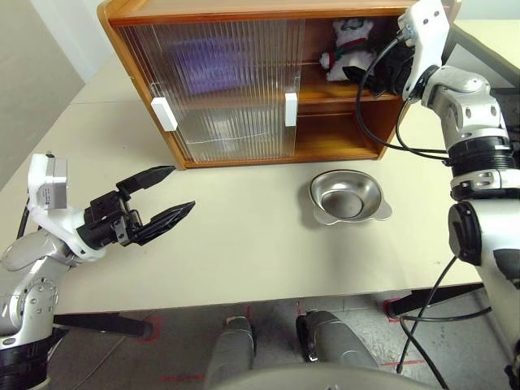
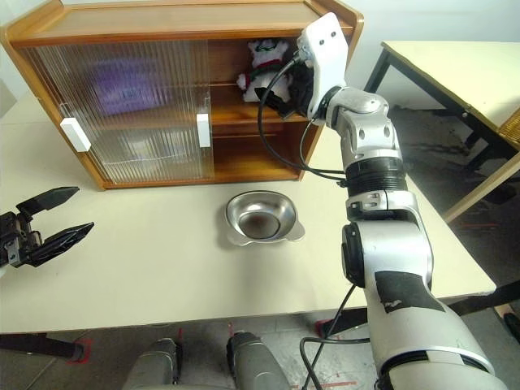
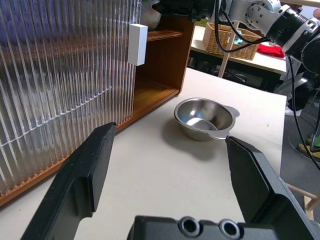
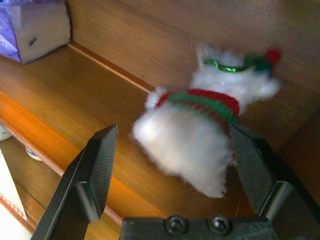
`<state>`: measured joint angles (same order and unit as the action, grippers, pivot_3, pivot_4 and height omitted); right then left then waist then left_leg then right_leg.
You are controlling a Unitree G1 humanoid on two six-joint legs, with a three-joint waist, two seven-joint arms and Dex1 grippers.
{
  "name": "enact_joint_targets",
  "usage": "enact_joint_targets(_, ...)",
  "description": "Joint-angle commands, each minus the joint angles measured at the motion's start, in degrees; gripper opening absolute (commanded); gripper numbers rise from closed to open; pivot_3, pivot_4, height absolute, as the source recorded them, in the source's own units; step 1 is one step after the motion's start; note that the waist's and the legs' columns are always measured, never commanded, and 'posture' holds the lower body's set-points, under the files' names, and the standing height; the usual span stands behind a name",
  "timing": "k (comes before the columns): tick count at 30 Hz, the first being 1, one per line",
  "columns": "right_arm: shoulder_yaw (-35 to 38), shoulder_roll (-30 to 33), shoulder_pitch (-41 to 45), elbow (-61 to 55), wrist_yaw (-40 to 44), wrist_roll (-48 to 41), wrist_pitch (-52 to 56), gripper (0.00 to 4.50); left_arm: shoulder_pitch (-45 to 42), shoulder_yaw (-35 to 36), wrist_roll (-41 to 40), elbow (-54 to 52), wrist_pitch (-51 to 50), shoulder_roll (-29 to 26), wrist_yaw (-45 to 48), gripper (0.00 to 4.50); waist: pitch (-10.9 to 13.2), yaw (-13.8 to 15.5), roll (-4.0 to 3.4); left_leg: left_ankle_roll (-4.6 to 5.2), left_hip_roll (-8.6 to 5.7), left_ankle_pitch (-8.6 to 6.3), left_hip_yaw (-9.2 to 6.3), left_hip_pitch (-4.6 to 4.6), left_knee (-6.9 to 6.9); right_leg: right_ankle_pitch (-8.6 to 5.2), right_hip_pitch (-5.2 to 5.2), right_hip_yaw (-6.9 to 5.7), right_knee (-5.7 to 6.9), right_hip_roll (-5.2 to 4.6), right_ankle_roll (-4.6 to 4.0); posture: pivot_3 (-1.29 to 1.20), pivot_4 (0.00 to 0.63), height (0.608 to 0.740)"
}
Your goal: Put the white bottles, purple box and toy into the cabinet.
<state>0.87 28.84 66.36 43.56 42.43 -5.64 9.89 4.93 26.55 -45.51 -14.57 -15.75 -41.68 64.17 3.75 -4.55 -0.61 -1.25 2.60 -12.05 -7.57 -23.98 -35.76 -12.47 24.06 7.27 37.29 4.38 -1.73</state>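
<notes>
- Toy (image 4: 195, 135) lying on the upper shelf of the cabinet (image 1: 138, 69), in its open right-hand bay, scarf band and hat bobble showing; blurred in the right wrist view, so settled or tipping cannot be told.
- Right gripper (image 4: 172, 165) inside that bay, fingers spread wide either side of the toy and not clamped on it: released, judged as the toy's placing all but done.
- Purple box (image 4: 30, 22) on the same shelf, well apart from the toy toward 10 o'clock in the right wrist view; seen as a purple blur behind the ribbed sliding doors (image 1: 219, 81) from the head.
- White bottles: pale shapes behind the lower door and a white edge on the lower shelf, probably them; too indistinct to confirm.
- Left to do, by judgement: withdrawing the right arm; perhaps sliding a door shut.
- Left gripper (image 1: 166, 195) hovering above the table (image 1: 244, 252), open, grasping nothing, at 8 o'clock from the cabinet.
- Metal bowl (image 1: 345, 197) on the table at 6 o'clock from the open bay, beside the withdrawal path rather than in it.
- Wicker basket (image 3: 227, 37) on a second table beyond.
</notes>
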Motion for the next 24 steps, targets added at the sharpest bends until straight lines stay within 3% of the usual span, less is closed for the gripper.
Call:
enact_joint_targets(1,0.4,0.8,0.9,-0.1,0.9,0.1,0.6,4.47,0.0,-0.4,0.4,-0.3,0.5,0.3,0.4,4.5,0.0,0.0,0.0,0.0,0.0,0.0,0.0,0.0,0.0,0.0,0.0,0.0,0.0,0.0,0.0,-0.12,0.086,0.74)
enact_joint_targets(7,5.5,3.4,-0.1,-8.4,10.3,-10.7,14.5,4.47,0.3,-0.6,0.6,-0.8,0.7,0.7,0.1,4.5,0.0,0.0,0.0,0.0,-0.01,0.0,0.04,-0.03,0.0,-0.03,0.0,0.0,0.0,0.0,0.03,-0.12,0.092,0.74)
enact_joint_targets(10,4.9,9.4,-3.7,-14.5,18.7,-14.2,23.0,4.47,1.1,-0.5,0.9,-0.8,0.6,0.3,0.3,4.5,0.0,0.2,0.02,0.0,-0.02,0.0,0.06,-0.03,-0.01,-0.12,-0.03,0.0,0.0,0.02,0.05,-0.12,0.098,0.74)
enact_joint_targets(16,6.1,17.7,-8.5,-18.8,25.4,-19.3,34.3,4.47,1.6,-0.2,0.6,-1.0,0.5,0.2,0.4,4.5,0.1,0.4,0.04,-0.05,-0.12,0.0,0.13,0.0,-0.09,-0.22,-0.16,0.07,0.0,-0.04,0.21,-0.12,0.116,0.74)
enact_joint_targets(20,14.5,18.6,-15.3,-19.0,27.8,-28.8,43.7,4.47,1.4,-0.9,0.8,-1.1,0.7,0.7,0.0,4.5,0.1,0.3,0.09,-0.06,-0.11,0.03,0.16,0.1,-0.12,-0.52,-0.24,0.09,0.03,0.03,0.79,-0.12,0.119,0.74)
enact_joint_targets(24,15.8,21.1,-27.6,-19.1,27.8,-30.0,48.5,4.47,1.9,-1.0,0.7,-1.8,0.4,1.0,-0.3,4.5,0.2,0.6,0.28,-0.14,-0.13,0.1,0.11,0.31,-0.12,-0.57,-0.54,0.09,0.03,0.04,0.85,-0.12,0.124,0.74)
